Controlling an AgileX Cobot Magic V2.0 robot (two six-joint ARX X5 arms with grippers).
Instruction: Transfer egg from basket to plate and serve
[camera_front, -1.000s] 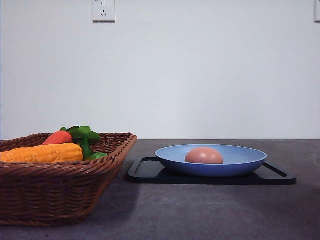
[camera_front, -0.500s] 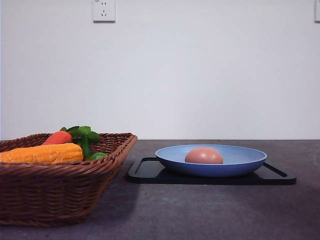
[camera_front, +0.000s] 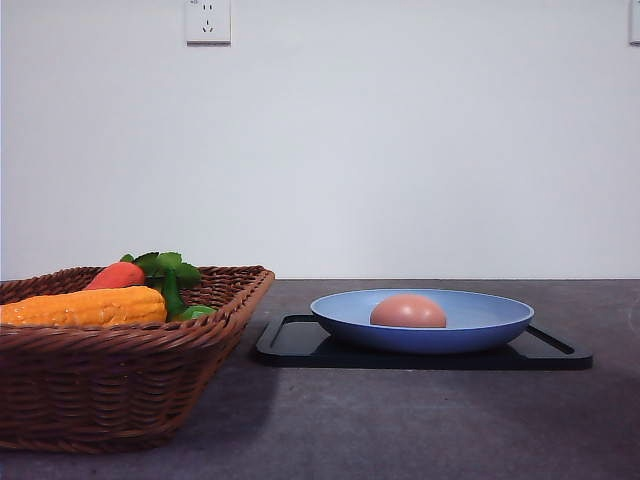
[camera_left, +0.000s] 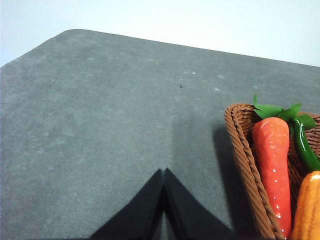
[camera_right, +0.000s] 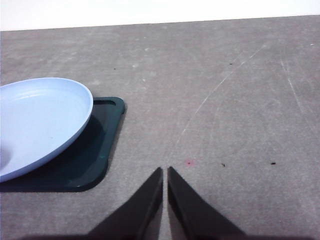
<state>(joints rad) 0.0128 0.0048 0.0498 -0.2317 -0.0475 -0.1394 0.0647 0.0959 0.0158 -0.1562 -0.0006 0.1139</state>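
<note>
Reddish-brown, the egg (camera_front: 408, 312) lies long axis level in the blue plate (camera_front: 495, 325) on the black tray (camera_front: 290, 345), nearer the right gripper (camera_right: 165, 172), whose fingers are together over bare table beside the tray; the left gripper (camera_left: 164, 175), also pressed together, sits by the basket (camera_left: 240, 145).

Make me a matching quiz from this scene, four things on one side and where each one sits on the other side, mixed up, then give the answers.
Things:
1. egg
2. plate
3. carrot
4. left tool

Places:
A. in the wicker basket, beside the corn
B. on the black tray
C. above bare table, outside the basket
D. on the blue plate

Pairs: 1-D, 2-B, 3-A, 4-C
</note>
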